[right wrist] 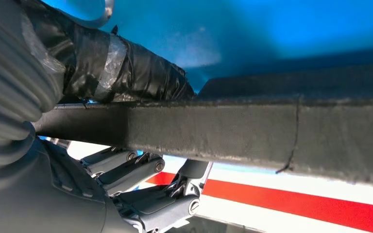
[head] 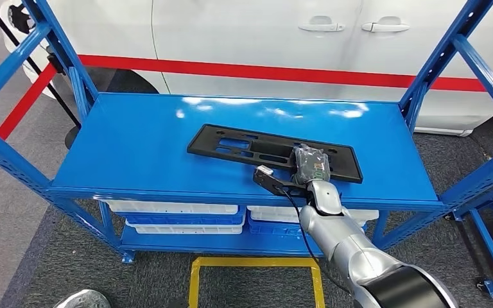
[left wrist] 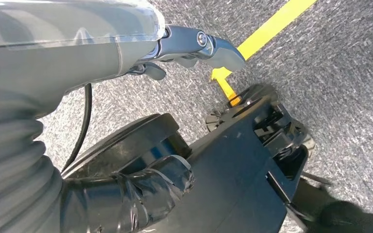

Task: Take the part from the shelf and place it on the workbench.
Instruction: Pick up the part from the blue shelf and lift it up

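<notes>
Fingers (right wrist: 141, 170) of right hand (head: 308, 165) wrap the near edge of the black part (head: 250, 146), thumb on one face, fingers on the other. Part is held up off the blue shelf (head: 135, 147) top, right of centre. Left hand (left wrist: 194, 48) hangs over grey floor (left wrist: 330, 73), fingers curled, holding nothing.

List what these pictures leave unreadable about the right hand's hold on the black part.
- Head view: the right hand covers its fingers' contact with the black part.
- Right wrist view: the part's edge cuts across, and its far end runs off frame.
- Left wrist view: right hand not in view.
</notes>
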`<state>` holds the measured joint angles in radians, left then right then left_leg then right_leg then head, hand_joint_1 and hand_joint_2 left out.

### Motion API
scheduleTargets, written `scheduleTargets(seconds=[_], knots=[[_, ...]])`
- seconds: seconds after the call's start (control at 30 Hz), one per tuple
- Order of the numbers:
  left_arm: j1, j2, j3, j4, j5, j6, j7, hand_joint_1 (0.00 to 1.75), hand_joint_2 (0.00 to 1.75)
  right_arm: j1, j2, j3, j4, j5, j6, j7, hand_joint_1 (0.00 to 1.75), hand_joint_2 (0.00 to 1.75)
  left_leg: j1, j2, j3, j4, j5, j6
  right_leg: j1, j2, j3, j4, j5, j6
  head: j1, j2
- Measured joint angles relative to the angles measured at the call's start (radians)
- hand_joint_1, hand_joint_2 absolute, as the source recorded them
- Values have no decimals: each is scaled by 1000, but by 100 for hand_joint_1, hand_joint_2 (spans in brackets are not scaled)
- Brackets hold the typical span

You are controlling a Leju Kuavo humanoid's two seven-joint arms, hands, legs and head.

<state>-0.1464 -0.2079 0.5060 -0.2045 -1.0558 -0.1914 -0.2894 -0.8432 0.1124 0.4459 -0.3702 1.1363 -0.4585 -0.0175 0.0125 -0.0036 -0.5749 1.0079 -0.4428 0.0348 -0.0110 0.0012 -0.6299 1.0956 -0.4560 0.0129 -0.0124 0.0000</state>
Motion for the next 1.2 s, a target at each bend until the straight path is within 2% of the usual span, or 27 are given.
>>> scheduleTargets(seconds=[0.03, 0.07, 0.1, 0.17, 0.2, 0.27, 0.33, 0.37, 0.4, 0.43, 0.5, 0.53, 0.57, 0.67, 0.73, 0.77, 0.83, 0.87, 0.9, 0.93, 1.0, 1.03, 1.07, 1.1, 1.2], knots=[[-1, 0, -2, 0, 1, -1, 0, 0, 175, -8, -3, 4, 0, 15, 1, 8, 175, 175, -2, -1, -3, 3, -1, -4, 2, 0, 19, -44, 13, -3, 0, 0], [-1, 0, -6, 0, 1, -1, 1, 0, 175, -15, -7, 8, 0, 31, 2, 18, 175, 175, -3, -2, -6, 5, -2, -8, 4, 0, 27, -65, 16, -6, 0, 0], [-1, 0, -8, 0, 2, -2, 2, 0, 175, -22, -11, 13, 0, 47, 5, 27, 175, 175, -5, -2, -8, 5, -1, -13, 7, -1, 26, -67, 15, -8, 0, 0], [0, 1, -13, 0, 4, -2, 4, 0, 175, -43, -21, 21, -2, 75, 17, 43, 175, 175, -5, -3, -11, 7, -3, -23, 2, -1, 23, -72, 20, -18, 0, 0], [1, 1, -15, 0, 5, -2, 5, 0, 175, -57, -26, 24, -4, 87, 24, 49, 175, 175, -4, -2, -20, 23, -15, -28, -1, -2, 24, -75, 24, -25, -1, 0], [1, 1, -17, 0, 6, -2, 6, 0, 175, -87, -36, 31, -9, 113, 38, 61, 175, 175, -1, -1, -63, 114, -68, -39, -4, -2, 24, -79, 28, -36, -1, 0], [1, 1, -19, 0, 7, -2, 6, 0, 175, -110, -45, 36, -12, 135, 53, 69, 175, 175, 1, -1, -127, 247, -123, -47, -3, -2, 22, -78, 27, -40, -1, 0], [1, 1, -20, 0, 8, -2, 6, 0, 175, -118, -49, 38, -13, 142, 59, 70, 175, 175, 1, -1, -149, 287, -130, -49, -2, -1, 22, -77, 27, -41, -1, 0], [1, 1, -20, 0, 8, -2, 6, 0, 175, -125, -53, 40, -14, 146, 64, 71, 175, 175, 1, -1, -153, 290, -117, -49, -2, -1, 22, -75, 25, -40, -1, 0], [1, 1, -20, 0, 8, -2, 6, 0, 175, -131, -56, 41, -17, 150, 68, 72, 175, 175, 1, -1, -138, 252, -85, -47, -2, -1, 23, -73, 24, -39, -1, 0], [1, 2, -20, 0, 9, -2, 6, 0, 175, -143, -60, 44, -23, 154, 71, 76, 175, 175, 0, 0, -75, 113, -13, -38, 0, 0, 23, -70, 19, -34, -1, 0], [1, 3, -21, 0, 9, -2, 6, 0, 175, -149, -62, 45, -24, 156, 72, 79, 175, 175, -2, -1, -50, 56, 7, -32, 1, 1, 21, -68, 18, -31, -1, 0], [1, 3, -22, 0, 9, -2, 7, 0, 175, -153, -64, 46, -25, 158, 71, 82, 175, 175, -4, -1, -36, 23, 14, -27, 3, 1, 19, -67, 18, -27, -1, 0], [2, 4, -25, 0, 9, -1, 9, 0, 175, -159, -68, 51, -27, 162, 70, 85, 175, 175, -4, -2, -30, 3, 15, -13, 4, 0, 17, -70, 18, -11, -1, 0], [1, 4, -30, 0, 9, 0, 10, 0, 175, -163, -72, 51, -30, 163, 70, 85, 175, 175, 1, 0, -24, -10, 21, -1, 4, 0, 1, -36, -8, -2, -1, 0], [0, 4, -32, 0, 9, 0, 10, 0, 175, -166, -73, 51, -31, 162, 70, 84, 175, 175, 3, 1, -22, -14, 23, 3, 3, 0, -21, 13, -35, 1, 0, 0], [-1, 4, -36, 0, 9, 0, 10, 0, 175, -167, -75, 51, -31, 162, 70, 83, 175, 175, 2, 1, -22, -14, 23, 7, 1, 0, -84, 143, -92, 6, 0, 0], [0, 4, -37, 0, 9, 0, 10, 0, 175, -164, -75, 51, -31, 161, 70, 82, 175, 175, 2, 0, -22, -13, 22, 7, -1, 0, -110, 191, -103, 9, 0, 0], [0, 4, -38, 0, 10, 0, 10, 0, 175, -161, -75, 51, -31, 160, 69, 82, 175, 175, 3, -1, -22, -11, 20, 7, -4, -1, -119, 203, -95, 10, 0, 0], [1, 4, -39, 0, 10, 0, 10, 0, 175, -158, -76, 51, -31, 159, 69, 81, 175, 175, 3, -3, -22, -8, 18, 6, -7, -1, -110, 178, -69, 11, 0, 0], [1, 3, -41, 0, 13, 0, 11, 0, 175, -158, -76, 51, -32, 157, 65, 79, 175, 175, 4, -5, -23, 2, 9, -1, -12, -1, -55, 55, -2, 12, 0, 0], [0, 3, -42, 0, 14, 0, 11, 0, 175, -160, -75, 52, -33, 156, 62, 77, 175, 175, 3, -6, -26, 10, 4, -7, -11, -1, -29, 0, 16, 10, 0, 0], [-1, 3, -43, 0, 15, 0, 12, 0, 175, -161, -73, 52, -34, 155, 58, 75, 175, 175, 1, -6, -29, 15, 1, -13, -10, -1, -14, -33, 23, 7, -1, 0], [-2, 3, -43, 0, 16, 0, 12, 0, 175, -161, -70, 52, -36, 154, 54, 73, 175, 175, -1, -6, -32, 18, -1, -18, -7, 0, -9, -44, 18, 3, -1, 0], [-3, 3, -45, 0, 17, -2, 14, 0, 175, -156, -63, 52, -38, 155, 48, 70, 175, 175, 1, -5, -33, 22, -7, -31, -5, 1, -7, -49, 19, -16, -2, 0]])
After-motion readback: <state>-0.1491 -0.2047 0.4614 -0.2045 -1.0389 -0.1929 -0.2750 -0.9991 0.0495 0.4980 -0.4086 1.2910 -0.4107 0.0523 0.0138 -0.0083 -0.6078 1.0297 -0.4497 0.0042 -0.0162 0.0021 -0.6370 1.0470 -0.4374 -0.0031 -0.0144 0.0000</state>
